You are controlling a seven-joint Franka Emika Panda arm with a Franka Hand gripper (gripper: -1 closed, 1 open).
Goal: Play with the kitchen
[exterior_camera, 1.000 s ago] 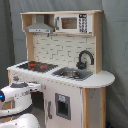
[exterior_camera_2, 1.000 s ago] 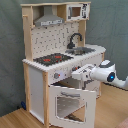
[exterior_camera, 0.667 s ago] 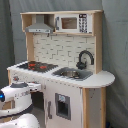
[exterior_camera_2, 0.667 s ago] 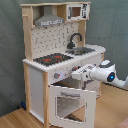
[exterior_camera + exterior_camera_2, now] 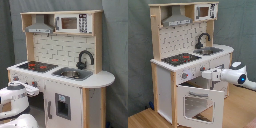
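Observation:
The kitchen (image 5: 60, 75) (image 5: 183, 60) is a tall white and light-wood toy with a black hob (image 5: 35, 65) (image 5: 180, 58), sink (image 5: 71, 74), black faucet (image 5: 84, 57) (image 5: 202, 39), grey hood (image 5: 39, 27) and microwave (image 5: 72, 22). In the second exterior view its windowed oven door (image 5: 198, 106) hangs part-way open below the counter. My gripper (image 5: 204, 74) (image 5: 35, 90) reaches in from the second exterior view's right. Its tip is at the knob panel (image 5: 187, 75) just above the open oven. I cannot see how the fingers stand.
A grey curtain (image 5: 115, 45) hangs behind the kitchen. The floor (image 5: 143, 120) is wood. In the first exterior view the white arm (image 5: 15, 100) fills the lower left corner, and a lower cabinet door (image 5: 62, 106) with a dark inset is shut.

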